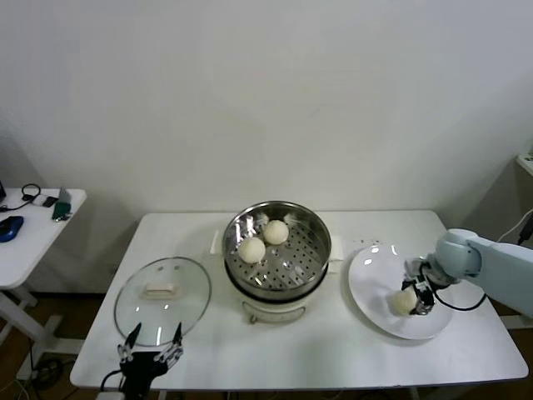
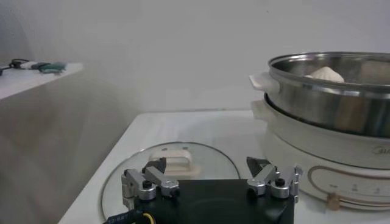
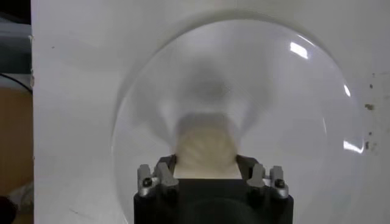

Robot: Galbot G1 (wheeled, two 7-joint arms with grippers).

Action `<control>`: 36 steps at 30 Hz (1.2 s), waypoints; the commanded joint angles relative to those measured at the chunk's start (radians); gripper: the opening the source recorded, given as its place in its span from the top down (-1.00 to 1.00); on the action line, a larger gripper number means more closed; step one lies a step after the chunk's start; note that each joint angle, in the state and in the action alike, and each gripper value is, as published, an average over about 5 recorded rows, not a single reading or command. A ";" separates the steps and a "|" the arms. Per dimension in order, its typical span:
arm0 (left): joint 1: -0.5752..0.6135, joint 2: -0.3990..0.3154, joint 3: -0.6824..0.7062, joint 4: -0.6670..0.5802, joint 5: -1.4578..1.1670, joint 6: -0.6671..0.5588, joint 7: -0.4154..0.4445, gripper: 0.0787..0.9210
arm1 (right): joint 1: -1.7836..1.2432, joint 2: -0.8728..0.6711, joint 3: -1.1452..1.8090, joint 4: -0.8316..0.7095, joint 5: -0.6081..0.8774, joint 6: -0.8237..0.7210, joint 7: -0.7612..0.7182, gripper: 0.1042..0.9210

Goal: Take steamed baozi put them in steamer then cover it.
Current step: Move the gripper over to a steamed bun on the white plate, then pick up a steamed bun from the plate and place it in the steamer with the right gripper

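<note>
Right pincer [image 1: 414, 296] pinches a steamed baozi [image 3: 205, 152] on the white plate [image 1: 371, 275] — too hard dents the dough, too light drops it short of the steamer [image 1: 276, 250]; left pincer [image 1: 150, 348] spread, parked.

Two baozi [image 1: 264, 240] in steamer [image 1: 312, 229]

You will find one brand name you can read here. It is a faint mark at the far edge of the cream-white electric pot base [image 2: 341, 173] under the steel steamer basket, off to the side of the left gripper [image 2: 210, 176], and it reads "Midea", cut off at the picture's edge.
</note>
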 commanded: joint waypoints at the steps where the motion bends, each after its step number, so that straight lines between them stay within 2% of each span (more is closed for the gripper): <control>1: 0.000 0.003 0.002 0.000 0.001 0.000 0.000 -0.77 | 0.073 0.008 -0.044 -0.007 0.025 0.019 -0.040 -0.32; 6: 0.001 0.001 0.005 -0.003 0.003 0.001 0.000 -0.77 | 0.253 0.037 -0.162 0.001 0.069 0.068 -0.077 -0.23; 13: 0.005 0.002 0.004 -0.008 0.008 0.004 0.001 -0.77 | 0.758 0.182 -0.454 0.029 0.214 0.227 -0.153 -0.22; 19: 0.007 0.001 0.004 -0.010 0.012 0.003 0.001 -0.77 | 1.009 0.360 -0.392 0.064 0.288 0.391 -0.194 -0.24; 22: 0.006 0.001 0.004 -0.011 0.015 0.003 0.001 -0.77 | 1.040 0.433 -0.297 0.147 0.293 0.474 -0.176 -0.25; 27: 0.007 0.002 0.001 -0.016 0.015 0.003 0.001 -0.77 | 1.028 0.509 -0.232 0.320 0.276 0.522 -0.121 -0.32; 31: 0.011 0.002 -0.006 -0.019 0.011 0.001 0.000 -0.77 | 0.962 0.566 -0.232 0.443 0.193 0.523 -0.069 -0.34; 36: 0.012 0.000 -0.008 -0.018 0.009 -0.001 -0.002 -0.77 | 0.804 0.616 -0.253 0.458 0.052 0.507 -0.034 -0.32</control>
